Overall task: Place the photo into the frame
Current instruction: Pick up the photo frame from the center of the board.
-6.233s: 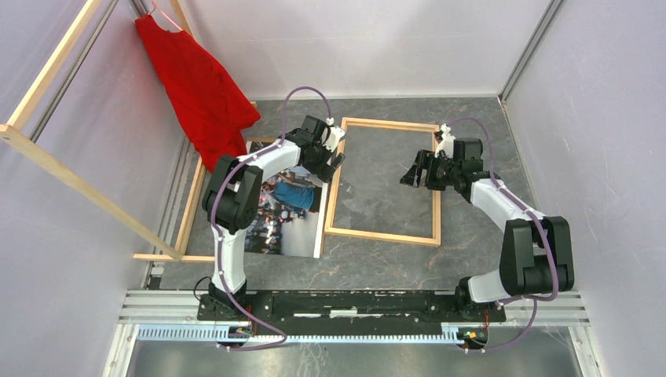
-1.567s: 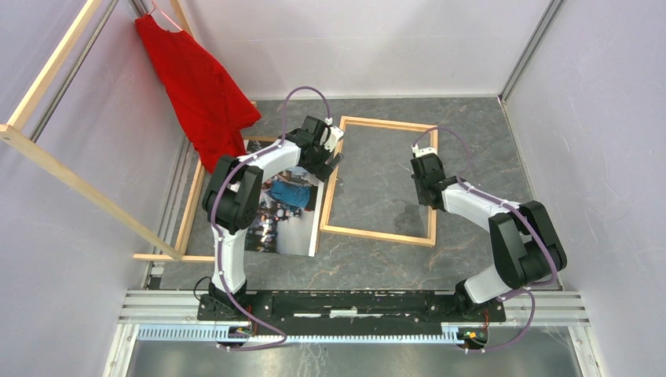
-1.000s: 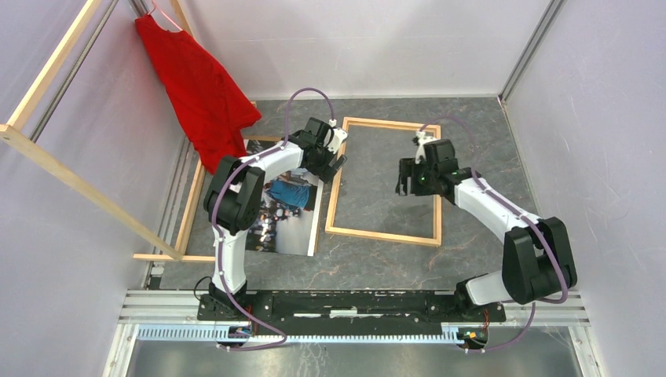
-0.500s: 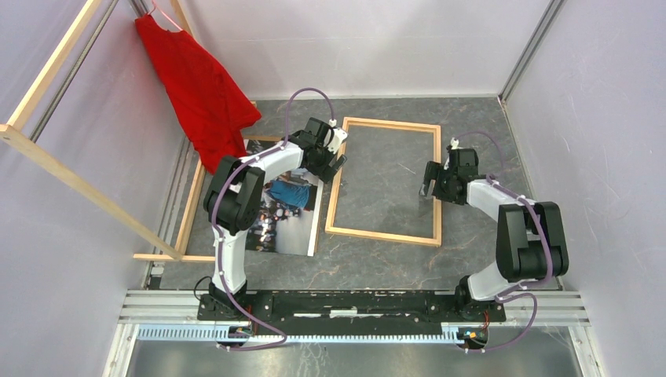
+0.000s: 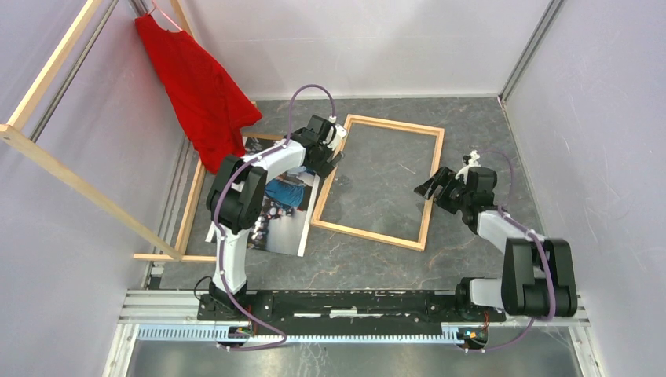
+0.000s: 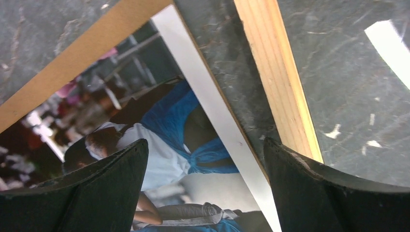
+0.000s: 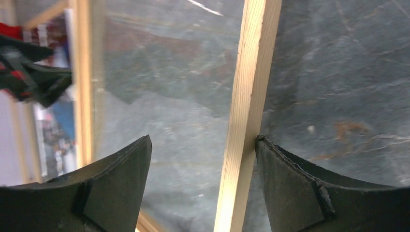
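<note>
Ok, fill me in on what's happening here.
The job is getting the photo into the frame. The right hand is open and straddles the frame's right rail. The frame lies empty and askew on the table. The left hand, also open, is poised over the photo's edge. The photo lies face up just left of the frame. Neither hand holds anything.

grey table (image 5: 471, 118): frame (image 5: 367, 236), backing board (image 6: 82, 50) under photo (image 5: 283, 224)

Robot lab booth, plain white walls (image 5: 393, 47), grey table (image 5: 471, 133), left arm (image 5: 236, 196) and right arm (image 5: 526, 267) bolted to a metal rail (image 5: 157, 306)
</note>
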